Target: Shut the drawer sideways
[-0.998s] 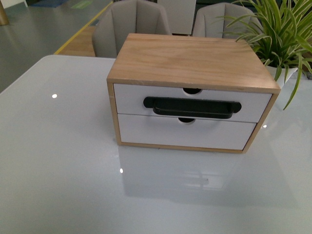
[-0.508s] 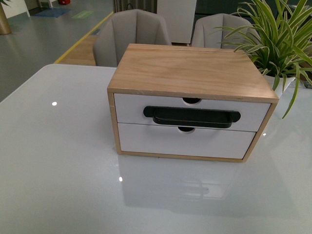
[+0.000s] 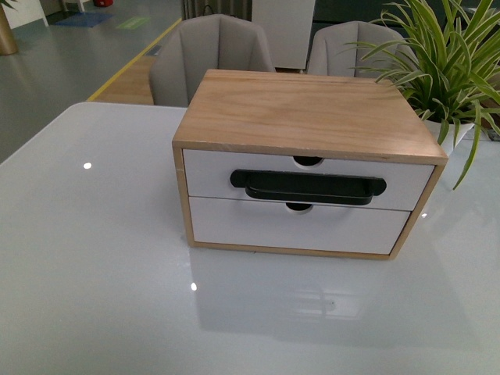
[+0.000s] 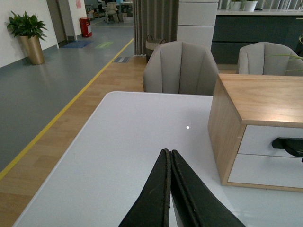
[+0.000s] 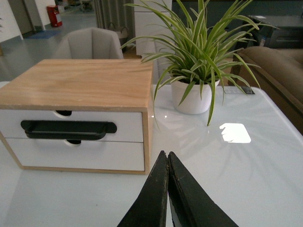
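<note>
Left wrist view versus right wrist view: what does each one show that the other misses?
Only the left wrist view shows the shut left gripper, the yellow floor line and the gold planter. Only the right wrist view shows the shut right gripper, the potted plant beside the cabinet and the drawer's whole black handle. Both show the wooden cabinet, the drawer sitting flush, the white table and a grey chair.

Front view: neither arm visible; plant (image 3: 445, 62) cut by right edge, pot mostly behind cabinet (image 3: 305, 109). Left wrist: drawer (image 4: 272, 142) and handle (image 4: 289, 145) cut by right edge. Chairs (image 3: 212, 55) partly hidden behind tabletop (image 3: 94, 258).
</note>
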